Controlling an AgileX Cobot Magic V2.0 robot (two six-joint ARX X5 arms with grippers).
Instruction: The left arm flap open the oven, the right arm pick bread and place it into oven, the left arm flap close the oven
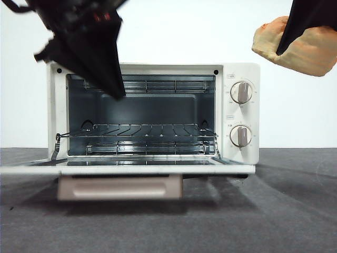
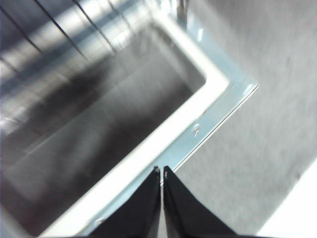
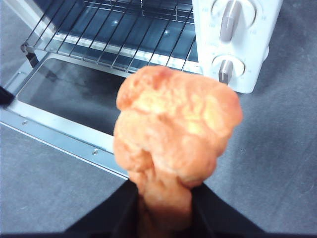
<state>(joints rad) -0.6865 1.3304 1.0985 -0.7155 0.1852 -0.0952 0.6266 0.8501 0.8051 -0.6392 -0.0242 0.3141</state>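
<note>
One oven (image 1: pixel 239 71), one bread (image 1: pixel 310 50), two knobs (image 1: pixel 242 92).

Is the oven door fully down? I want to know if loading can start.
Open. The oven has its door lying flat in front, the wire rack exposed and bare.

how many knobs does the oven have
2. Both sit on the panel at the right of the oven, beside the open cavity: the upper knob and the lower knob directly below it. None seem hidden.
</note>
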